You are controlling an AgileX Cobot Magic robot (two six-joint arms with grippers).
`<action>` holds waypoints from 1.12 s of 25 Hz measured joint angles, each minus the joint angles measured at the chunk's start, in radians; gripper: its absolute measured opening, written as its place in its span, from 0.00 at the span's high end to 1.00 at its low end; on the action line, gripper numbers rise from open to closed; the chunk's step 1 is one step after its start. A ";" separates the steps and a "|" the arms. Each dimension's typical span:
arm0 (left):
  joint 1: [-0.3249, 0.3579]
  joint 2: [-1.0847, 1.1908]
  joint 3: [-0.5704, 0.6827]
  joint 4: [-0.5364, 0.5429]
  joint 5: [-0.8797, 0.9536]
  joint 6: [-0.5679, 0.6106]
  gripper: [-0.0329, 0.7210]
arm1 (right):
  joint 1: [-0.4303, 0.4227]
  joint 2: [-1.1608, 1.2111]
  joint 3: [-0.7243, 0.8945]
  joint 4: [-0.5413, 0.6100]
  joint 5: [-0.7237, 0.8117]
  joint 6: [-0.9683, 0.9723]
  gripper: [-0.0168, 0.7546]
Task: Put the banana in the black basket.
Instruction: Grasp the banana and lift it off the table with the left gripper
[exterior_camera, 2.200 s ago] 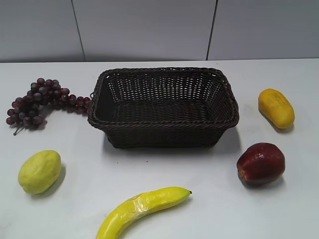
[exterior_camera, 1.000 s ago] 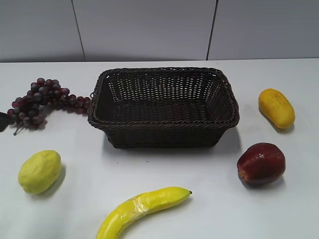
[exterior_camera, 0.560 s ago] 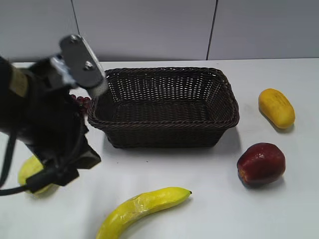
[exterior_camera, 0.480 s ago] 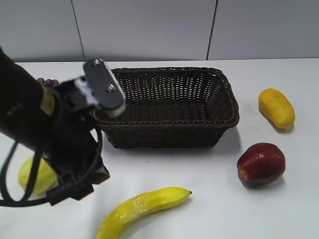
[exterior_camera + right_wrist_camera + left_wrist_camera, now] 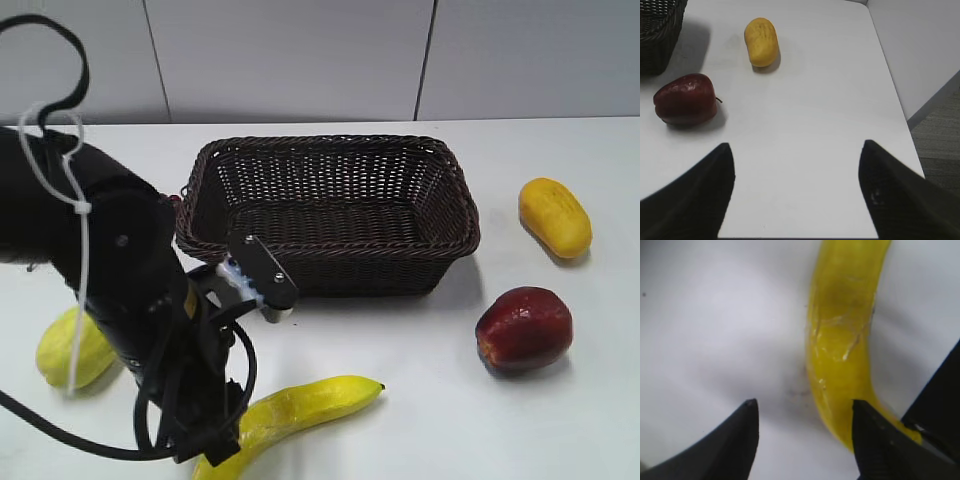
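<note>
The long yellow banana [image 5: 305, 404] lies on the white table in front of the black wicker basket [image 5: 330, 250], which holds nothing that I can see. My left arm hangs over the banana's left end, and its fingers are hidden in the exterior view. In the left wrist view my left gripper [image 5: 804, 407] is open, close above the table. The banana [image 5: 842, 340] runs up from beside the right finger [image 5: 875, 440], which overlaps its lower end. My right gripper [image 5: 797, 150] is open and empty over bare table; it does not show in the exterior view.
A dark red apple [image 5: 523, 328] and a stubby orange-yellow fruit [image 5: 554, 216] lie right of the basket; both show in the right wrist view, apple [image 5: 685, 98] and fruit [image 5: 761, 41]. A yellow-green fruit [image 5: 62, 348] lies at left, partly behind my arm. The table's right edge [image 5: 895, 95] is near.
My left arm came in from the left, swung down past the basket's left front corner and now sits low over the banana's left end. It hides the grapes. The banana has not moved.
</note>
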 joint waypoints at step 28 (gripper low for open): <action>-0.001 0.138 -0.019 -0.073 0.027 -0.003 0.53 | 0.000 0.000 0.000 0.000 0.000 0.000 0.21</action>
